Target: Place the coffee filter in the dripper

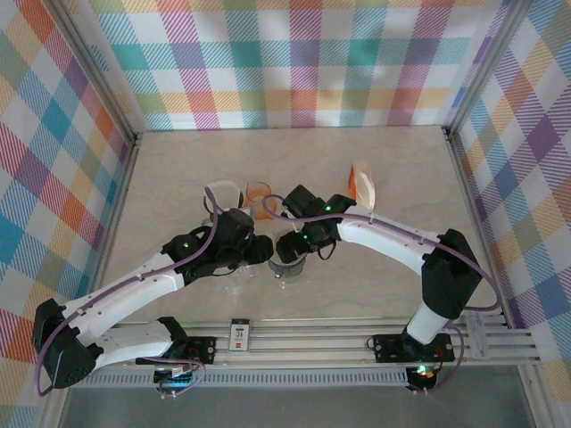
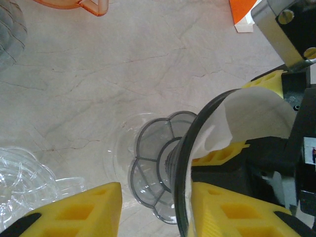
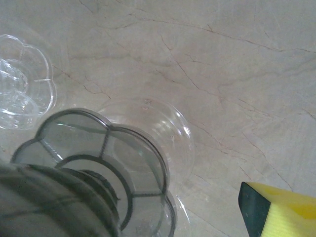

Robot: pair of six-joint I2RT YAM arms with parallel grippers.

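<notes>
Coffee filter (image 2: 252, 118), white paper, cone form: sits inside the dark rim of the dripper (image 2: 157, 168), on its right-hand side, the upper edge rising above the rim and somewhat crumpled. Dripper, smoky grey translucent plastic with a petal-shaped base: stands on a clear round plastic saucer (image 3: 163, 128) at the middle of the marbled beige table (image 1: 401, 160), towards the near side. Right hand (image 1: 292, 251): fingers wide apart, one either side of the paper, not pinching it flat; whether they bear on it cannot be told. Left hand (image 2: 157, 192): yellow fingers part-way apart, with the dripper's wall just beside the right finger; whether it grips the dripper cannot be told. Also present: clear petal-shaped plastic piece (image 3: 19, 84) to the left, orange plastic vessel (image 1: 259, 190) farther back, orange-and-white filter pack (image 1: 362, 183) far right. Status, by judgement: placement largely done. The paper appears to need pressing down to seat evenly against the cone, and both hands have yet to pull away.
</notes>
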